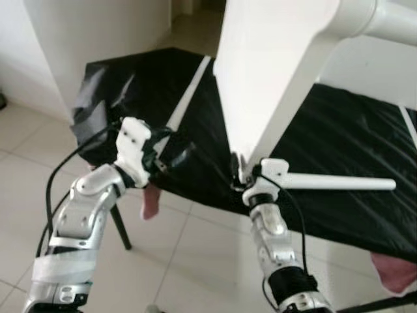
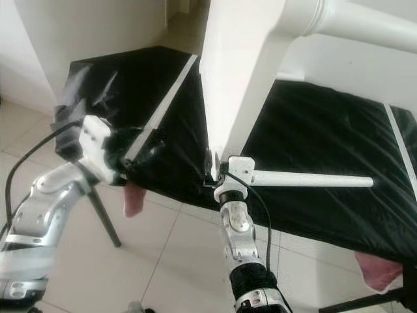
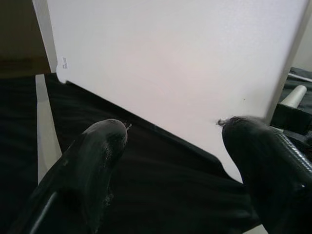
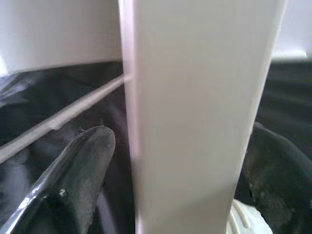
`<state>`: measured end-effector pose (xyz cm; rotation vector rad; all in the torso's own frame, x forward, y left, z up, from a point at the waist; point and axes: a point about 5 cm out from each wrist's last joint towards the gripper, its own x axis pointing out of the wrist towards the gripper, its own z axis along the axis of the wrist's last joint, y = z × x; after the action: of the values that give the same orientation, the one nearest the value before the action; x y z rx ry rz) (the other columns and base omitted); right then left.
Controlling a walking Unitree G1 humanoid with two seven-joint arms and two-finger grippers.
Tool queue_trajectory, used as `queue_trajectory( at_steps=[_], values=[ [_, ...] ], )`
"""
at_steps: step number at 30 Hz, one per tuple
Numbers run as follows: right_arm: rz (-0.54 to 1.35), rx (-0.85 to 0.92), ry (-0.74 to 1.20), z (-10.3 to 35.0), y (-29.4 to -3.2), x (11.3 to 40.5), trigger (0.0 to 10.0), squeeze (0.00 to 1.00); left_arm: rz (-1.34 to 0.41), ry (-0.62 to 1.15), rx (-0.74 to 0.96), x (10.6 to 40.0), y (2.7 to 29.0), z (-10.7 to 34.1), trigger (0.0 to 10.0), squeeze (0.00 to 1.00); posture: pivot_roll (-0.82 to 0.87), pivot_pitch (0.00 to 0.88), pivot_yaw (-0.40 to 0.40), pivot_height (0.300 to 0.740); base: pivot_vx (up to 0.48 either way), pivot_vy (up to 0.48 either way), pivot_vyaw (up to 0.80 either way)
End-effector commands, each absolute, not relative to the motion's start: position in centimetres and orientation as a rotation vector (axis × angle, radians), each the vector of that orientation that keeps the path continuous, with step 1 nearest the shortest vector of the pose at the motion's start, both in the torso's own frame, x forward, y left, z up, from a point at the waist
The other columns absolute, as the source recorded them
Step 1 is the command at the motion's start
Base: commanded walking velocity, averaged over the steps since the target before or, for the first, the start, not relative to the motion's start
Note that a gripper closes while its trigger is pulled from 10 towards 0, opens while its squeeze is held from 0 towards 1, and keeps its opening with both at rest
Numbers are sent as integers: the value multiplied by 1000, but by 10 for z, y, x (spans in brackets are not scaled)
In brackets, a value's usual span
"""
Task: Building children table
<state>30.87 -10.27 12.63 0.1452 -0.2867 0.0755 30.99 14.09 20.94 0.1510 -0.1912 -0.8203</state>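
Right end effector (image 1: 238, 171) open around white tabletop (image 1: 273, 72) edge, left end effector (image 1: 171, 151) wide apart, black-covered table (image 1: 339, 169), no legible writing.

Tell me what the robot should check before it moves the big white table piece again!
1. Right pincer around the white panel edge: ok.
2. Right grip tight: not ok, gaps show beside the fingers.
3. Left pincer open and free over the black cloth: ok.
4. The panel's white leg by the right pincer, out of the way: not ok.
5. Thin white strip flat on the cloth: ok.

One tabletop panel (image 1: 273, 72), two legs (image 1: 339, 183)
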Motion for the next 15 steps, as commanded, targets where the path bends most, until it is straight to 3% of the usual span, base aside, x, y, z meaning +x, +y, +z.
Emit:
queue_trajectory(
  at_steps=[1, 6, 15],
  values=[
    [102, 119, -267, 117, -114, 297, 10000, 0, -912, -161, 160, 303, 132, 204, 10000, 0, 146, 24, -92, 740, 0, 0, 0],
    [153, 57, -270, 108, -127, 279, 10000, 0, -971, -91, 238, 299, 123, 190, 10000, 0, 138, 23, -92, 740, 0, 0, 0],
    [132, 5, -247, 105, -153, 250, 10000, 0, -1018, -87, 208, 295, 111, 189, 10000, 0, 118, 22, -85, 740, 0, 0, 0]
  ],
)
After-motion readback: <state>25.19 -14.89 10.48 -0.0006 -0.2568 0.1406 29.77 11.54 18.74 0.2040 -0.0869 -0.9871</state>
